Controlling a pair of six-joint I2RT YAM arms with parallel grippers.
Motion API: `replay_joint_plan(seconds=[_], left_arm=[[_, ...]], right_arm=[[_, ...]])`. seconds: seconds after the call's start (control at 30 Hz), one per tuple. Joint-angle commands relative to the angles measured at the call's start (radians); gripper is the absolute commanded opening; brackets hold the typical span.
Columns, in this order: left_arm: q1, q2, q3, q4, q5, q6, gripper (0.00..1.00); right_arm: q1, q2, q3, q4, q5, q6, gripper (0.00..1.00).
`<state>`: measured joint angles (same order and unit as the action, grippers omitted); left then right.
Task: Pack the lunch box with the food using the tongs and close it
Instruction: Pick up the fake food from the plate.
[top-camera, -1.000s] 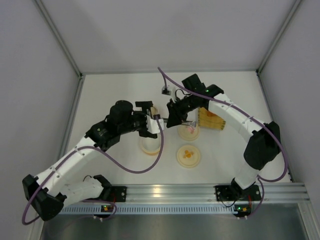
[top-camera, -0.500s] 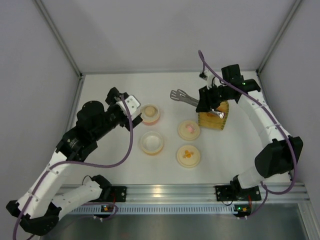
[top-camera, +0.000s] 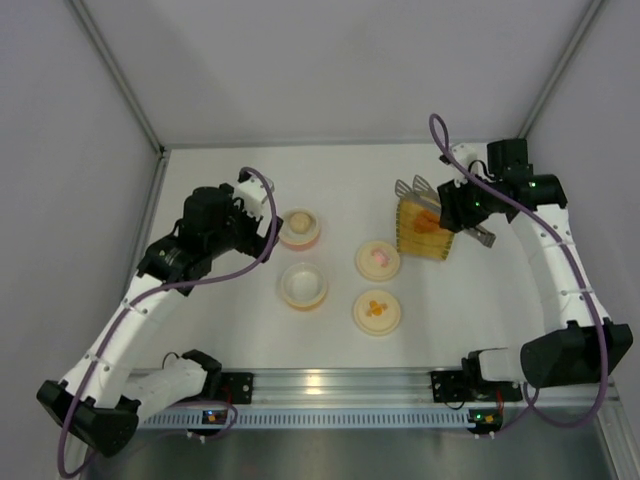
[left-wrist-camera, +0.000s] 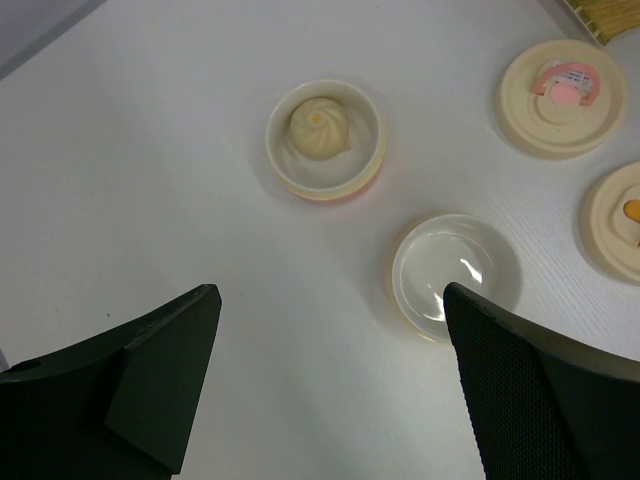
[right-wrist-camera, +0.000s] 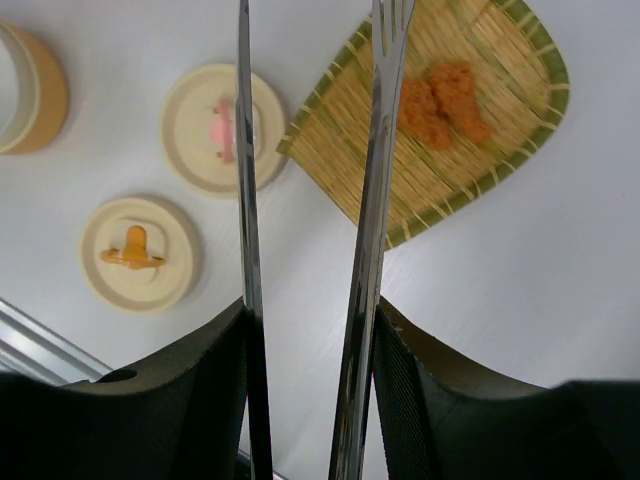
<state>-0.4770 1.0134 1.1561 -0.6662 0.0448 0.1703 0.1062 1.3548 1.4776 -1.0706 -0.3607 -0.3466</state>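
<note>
Slim metal tongs (right-wrist-camera: 372, 200) are clamped between the fingers of my right gripper (right-wrist-camera: 310, 330), their two arms spread apart. The tips (top-camera: 412, 187) hang over the far edge of the yellow woven tray (top-camera: 415, 240). Orange food chunks (right-wrist-camera: 445, 100) lie on that tray (right-wrist-camera: 470, 170). A pale round bun (left-wrist-camera: 318, 128) sits in a pink-banded lunch box bowl (top-camera: 300, 228). An empty orange-banded bowl (left-wrist-camera: 455, 275) stands beside it. My left gripper (left-wrist-camera: 328, 295) is open and empty, above the table left of the bowls.
Two cream lids lie near the tray, one with a pink knob (top-camera: 378, 259) and one with an orange knob (top-camera: 378, 311). Grey walls close in the table on the left, back and right. The arm bases sit on the metal rail at the near edge.
My right arm has swung the tongs from over the bowls and lids back right to the tray, and their arms have spread. My left arm has pulled back left, away from the bowls.
</note>
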Motion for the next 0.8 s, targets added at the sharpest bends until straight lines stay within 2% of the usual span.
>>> replay_joint_plan(seconds=[0.0, 0.33, 0.77], left_arm=[[0.012, 0.002, -0.016, 0.023, 0.012, -0.04, 0.98], [0.02, 0.054, 0.007, 0.011, 0.11, -0.005, 0.98], [0.034, 0.116, 0.027, 0.03, 0.115, 0.023, 0.99]], right_arm=[[-0.04, -0.063, -0.042, -0.038, 0.112, -0.098, 0.46], [-0.072, -0.076, -0.161, 0.009, 0.121, -0.379, 0.41], [-0.094, 0.003, -0.211, 0.107, 0.149, -0.488, 0.42]])
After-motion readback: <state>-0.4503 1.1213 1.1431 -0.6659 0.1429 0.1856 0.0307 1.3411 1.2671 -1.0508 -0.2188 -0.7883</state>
